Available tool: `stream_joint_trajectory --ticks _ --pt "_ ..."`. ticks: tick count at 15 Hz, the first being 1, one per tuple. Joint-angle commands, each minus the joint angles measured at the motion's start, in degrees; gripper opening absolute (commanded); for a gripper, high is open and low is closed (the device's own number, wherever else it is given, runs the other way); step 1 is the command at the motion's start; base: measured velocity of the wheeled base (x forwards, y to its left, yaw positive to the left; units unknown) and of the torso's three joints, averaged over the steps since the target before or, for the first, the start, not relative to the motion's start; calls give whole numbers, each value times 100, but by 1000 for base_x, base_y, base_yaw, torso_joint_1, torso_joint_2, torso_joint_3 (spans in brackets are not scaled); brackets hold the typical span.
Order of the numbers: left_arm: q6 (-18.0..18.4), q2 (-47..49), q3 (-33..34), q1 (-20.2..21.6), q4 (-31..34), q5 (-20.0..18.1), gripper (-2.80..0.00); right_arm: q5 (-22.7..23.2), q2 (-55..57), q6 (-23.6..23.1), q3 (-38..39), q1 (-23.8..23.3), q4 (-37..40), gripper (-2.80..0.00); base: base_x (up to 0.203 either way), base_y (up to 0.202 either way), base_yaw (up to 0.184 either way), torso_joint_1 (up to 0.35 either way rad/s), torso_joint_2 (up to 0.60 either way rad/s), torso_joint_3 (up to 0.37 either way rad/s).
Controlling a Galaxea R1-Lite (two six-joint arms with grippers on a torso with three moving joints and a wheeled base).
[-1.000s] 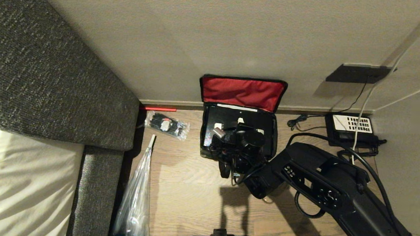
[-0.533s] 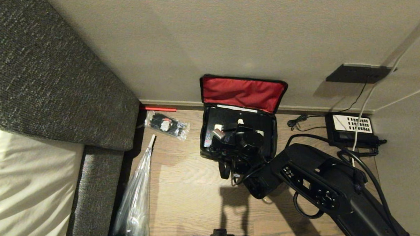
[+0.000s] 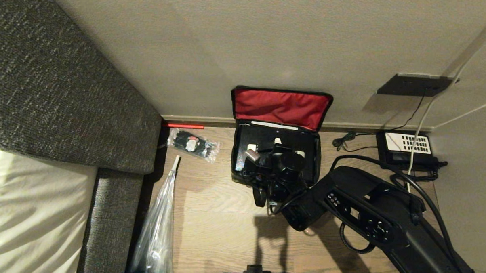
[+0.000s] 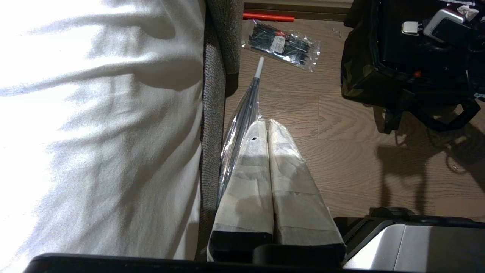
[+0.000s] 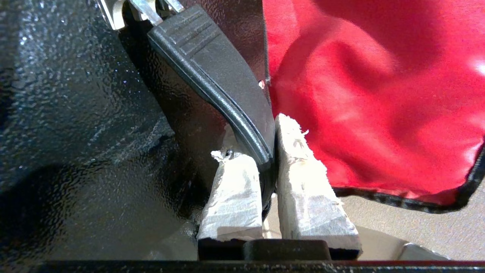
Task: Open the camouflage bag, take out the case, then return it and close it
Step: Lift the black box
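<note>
One boxy camouflage fabric bag (image 3: pixel 275 154) sits open on the wood floor (image 3: pixel 224 216) by the wall, red lid lining (image 3: pixel 280 107) up, with one flat black rectangular case (image 3: pixel 267 137) inside. One clear packet of black cable ties (image 3: pixel 192 145) lies left of it, one black desk telephone (image 3: pixel 406 148) right. The right gripper (image 5: pixel 267 151) pinches the case's curved black handle (image 5: pixel 212 72), a detail only its wrist view catches. The left gripper (image 4: pixel 267 131), fingers pressed together and empty, shows only in its own view, beside the grey sofa (image 4: pixel 212 132).
</note>
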Motion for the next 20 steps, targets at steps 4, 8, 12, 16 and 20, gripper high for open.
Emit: stream_joint_trajectory --ticks 4,8,12,16,20 --pt "-4 0 0 2 -1 4 -280 -219 -222 -101 150 38 -12 -280 0 0 0 0 0 0" --pt "-4 0 0 2 -9 4 -280 -253 -372 -119 387 73 -72 -280 0 0 0 0 0 0" --pt "4 0 0 2 -9 4 -280 -276 -451 -289 543 170 -62 -280 0 0 0 0 0 0" --pt "4 0 0 2 -9 4 -280 -279 -611 -747 545 248 -71 -280 0 0 0 0 0 0" --pt "2 9 0 2 -9 4 -280 -416 -841 -843 603 240 8 -280 0 0 0 0 0 0"
